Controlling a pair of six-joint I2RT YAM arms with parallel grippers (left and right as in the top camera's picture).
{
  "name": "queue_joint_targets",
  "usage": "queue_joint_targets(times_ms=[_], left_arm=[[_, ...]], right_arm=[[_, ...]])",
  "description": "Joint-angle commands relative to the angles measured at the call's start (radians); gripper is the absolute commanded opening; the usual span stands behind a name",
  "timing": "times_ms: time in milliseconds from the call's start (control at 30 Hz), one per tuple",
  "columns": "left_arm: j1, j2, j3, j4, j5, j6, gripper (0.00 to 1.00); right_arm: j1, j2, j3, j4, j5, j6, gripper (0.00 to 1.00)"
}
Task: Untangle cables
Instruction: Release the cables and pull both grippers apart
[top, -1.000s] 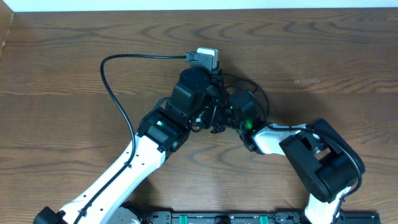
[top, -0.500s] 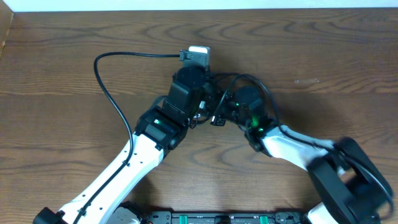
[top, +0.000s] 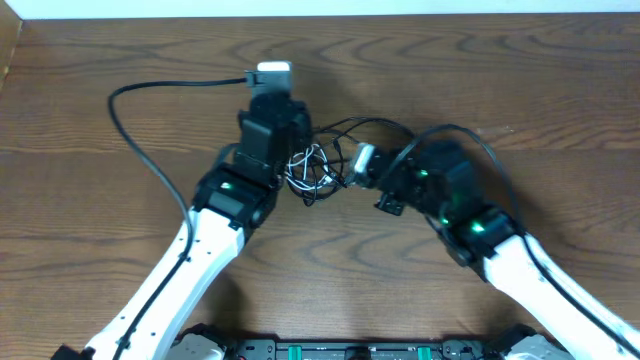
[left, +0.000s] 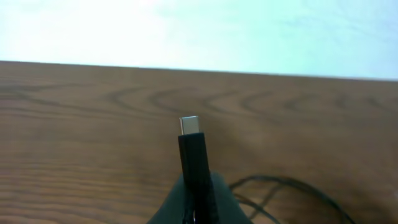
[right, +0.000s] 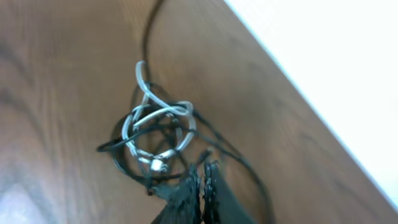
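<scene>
Cables (top: 310, 168) bunch in a knot of black and white loops between the two arms at mid-tabletop (top: 60, 250). Left end effector (left: 195, 198) is clamped tight on a black plug (left: 194, 158) that stands upright. Right end effector (right: 203, 186) is pinched closed on black strands at the knot's edge.

Robotics lab: arm-rigged wooden table (top: 560, 80)

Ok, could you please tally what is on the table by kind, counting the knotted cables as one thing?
Robot arms: 2, the left arm and the right arm
Tangles: 1, the cable tangle, its strands too knotted to count singly
Total: 3
</scene>
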Motion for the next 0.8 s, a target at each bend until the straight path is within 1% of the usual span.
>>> queue_joint_targets(times_ms=[0, 133, 300, 433, 767], left_arm=[[0.061, -0.08, 0.002, -0.002, -0.022, 0.018, 0.07], [0.143, -0.157, 0.002, -0.006, -0.022, 0.018, 0.08], [0.282, -0.25, 0.002, -0.056, -0.022, 0.019, 0.08], [0.412, -0.31, 0.002, -0.095, -0.022, 0.031, 0.07], [0.726, -0.419, 0.002, -0.104, -0.023, 0.061, 0.07]], right_arm=[[-0.027, -0.1, 0.006, -0.053, 0.102, 0.012, 0.04], [-0.056, -0.163, 0.006, -0.077, 0.134, 0.059, 0.04], [-0.087, -0.177, 0.006, -0.071, 0.134, 0.139, 0.06], [-0.089, -0.176, 0.006, -0.064, 0.134, 0.205, 0.01], [-0.089, -0.141, 0.006, -0.069, 0.134, 0.214, 0.01]])
